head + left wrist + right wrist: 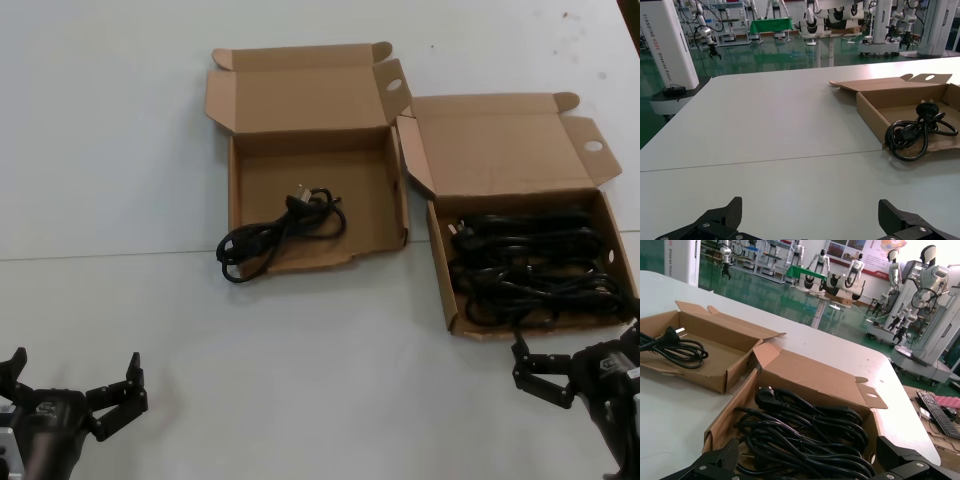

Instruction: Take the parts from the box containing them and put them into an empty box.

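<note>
Nearest the robot, the left gripper hovers low over the bare white worktop at the near left, its jaws spread wide and holding nothing; the left wrist view shows both fingertips apart above the surface. At the near right, the right gripper hangs just in front of the straight-rimmed box, its jaws likewise spread wide and empty. That box, the one on the right, lies open with its hinged lid folded back and holds a tangled heap of black power cords that covers most of its floor; the right wrist view shows a plug at the heap's left end. Farther back and to the left, touching or nearly touching the first box, stands the ragged-rimmed box, its lid also folded back. A single cord rests in it, plug toward the middle, its looped end hanging out over the wavy near rim at the left corner.
</note>
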